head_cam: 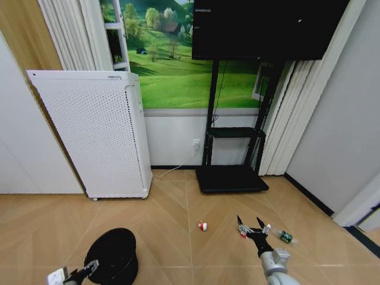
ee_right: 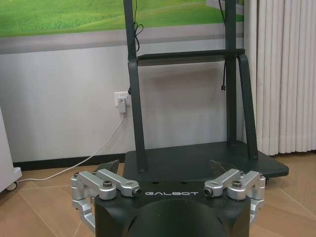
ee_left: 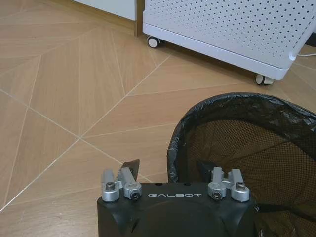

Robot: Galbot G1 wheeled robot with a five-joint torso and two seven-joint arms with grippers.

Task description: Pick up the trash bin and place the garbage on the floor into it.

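Observation:
The trash bin (head_cam: 114, 254), a black mesh basket lined with a black bag, stands on the wooden floor at the lower left. My left gripper (head_cam: 86, 273) is open at its near rim; in the left wrist view (ee_left: 168, 168) one finger is outside the trash bin (ee_left: 256, 148) and one inside. The garbage lies to the right: a red-and-white piece (head_cam: 203, 225), a second one (head_cam: 242, 232) and a small clear bottle with a green label (head_cam: 285, 236). My right gripper (head_cam: 252, 228) hangs open above the floor between the second piece and the bottle, holding nothing (ee_right: 165, 168).
A tall white perforated appliance on castors (head_cam: 98, 130) (ee_left: 227, 24) stands behind the bin against the wall. A black TV stand (head_cam: 231, 178) (ee_right: 197, 160) with a flat base sits ahead of the right gripper, with a white cord (ee_right: 106, 148) running to a wall socket.

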